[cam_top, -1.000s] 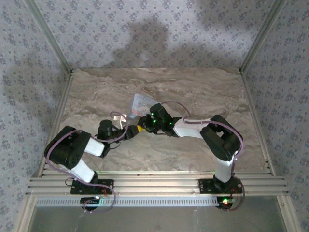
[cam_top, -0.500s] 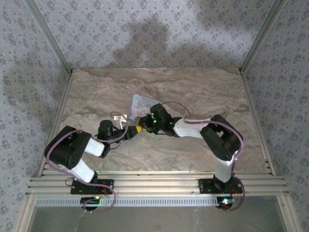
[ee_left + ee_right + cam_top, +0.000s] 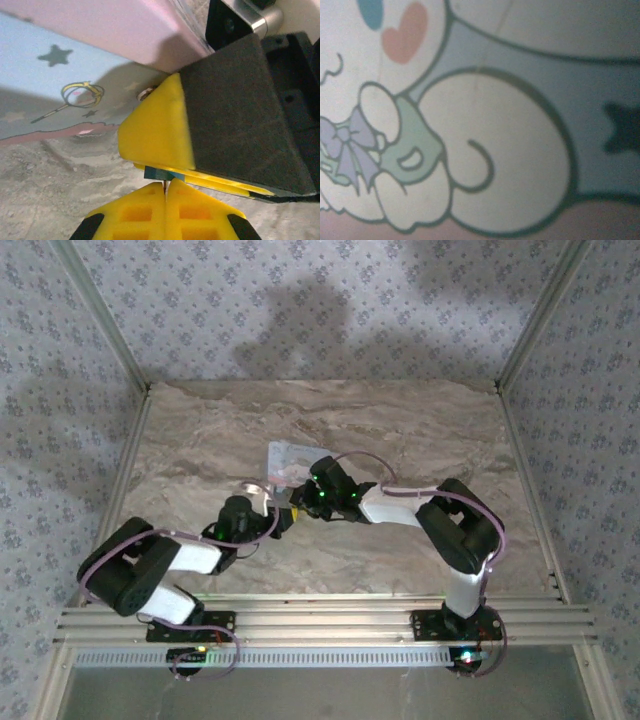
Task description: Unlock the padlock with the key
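Tiny dark teal squarish metal padlock (image 3: 159, 173), just beside the pale blue cartoon tin (image 3: 50, 95), is clamped in the right fingers (image 3: 155, 125); left fingers (image 3: 140, 215) are pressed together. Probably light, rigid, slick: grip its flat sides.

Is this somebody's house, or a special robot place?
Probably a small robot test booth, not a house. The left arm and right arm are bolted to a metal rail, and patterned walls box in the marble-look table.

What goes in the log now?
left pincer: shut | right pincer: shut on padlock | tin: next to pincers
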Controlling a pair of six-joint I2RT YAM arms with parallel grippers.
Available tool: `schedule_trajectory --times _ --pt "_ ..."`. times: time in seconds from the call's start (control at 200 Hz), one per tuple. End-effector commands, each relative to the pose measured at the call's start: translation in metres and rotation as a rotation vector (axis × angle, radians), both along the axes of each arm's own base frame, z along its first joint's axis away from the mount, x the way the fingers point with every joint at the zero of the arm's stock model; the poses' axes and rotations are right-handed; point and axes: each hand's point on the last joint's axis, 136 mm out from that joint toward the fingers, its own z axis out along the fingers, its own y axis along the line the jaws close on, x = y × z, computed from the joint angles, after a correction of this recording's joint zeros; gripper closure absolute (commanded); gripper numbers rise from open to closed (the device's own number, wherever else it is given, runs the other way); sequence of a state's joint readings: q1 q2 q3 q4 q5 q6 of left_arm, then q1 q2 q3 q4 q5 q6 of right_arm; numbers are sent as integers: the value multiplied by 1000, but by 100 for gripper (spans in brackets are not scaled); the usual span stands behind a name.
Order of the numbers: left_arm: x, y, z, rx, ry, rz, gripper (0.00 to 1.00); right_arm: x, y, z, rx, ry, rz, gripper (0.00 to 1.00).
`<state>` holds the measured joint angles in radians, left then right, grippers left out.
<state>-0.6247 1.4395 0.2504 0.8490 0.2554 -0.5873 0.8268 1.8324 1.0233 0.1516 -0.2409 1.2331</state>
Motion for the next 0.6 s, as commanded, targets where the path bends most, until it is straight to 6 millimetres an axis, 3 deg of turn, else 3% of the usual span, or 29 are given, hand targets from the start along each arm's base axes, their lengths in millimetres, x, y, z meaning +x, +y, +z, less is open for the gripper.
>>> schedule_trajectory --times 0.0,0.17,0.355,0.595 --pt "-13 17 -27 201 -37 22 100 -19 6 -6 -39 75 41 100" --pt "-14 20 -26 209 -46 29 100 -23 11 -6 -61 67 56 92" --pt "-13 21 -29 170 -24 60 100 -24 14 -1 -63 51 55 61" --pt "-10 28 -26 130 -12 111 100 -21 6 7 -66 22 28 51"
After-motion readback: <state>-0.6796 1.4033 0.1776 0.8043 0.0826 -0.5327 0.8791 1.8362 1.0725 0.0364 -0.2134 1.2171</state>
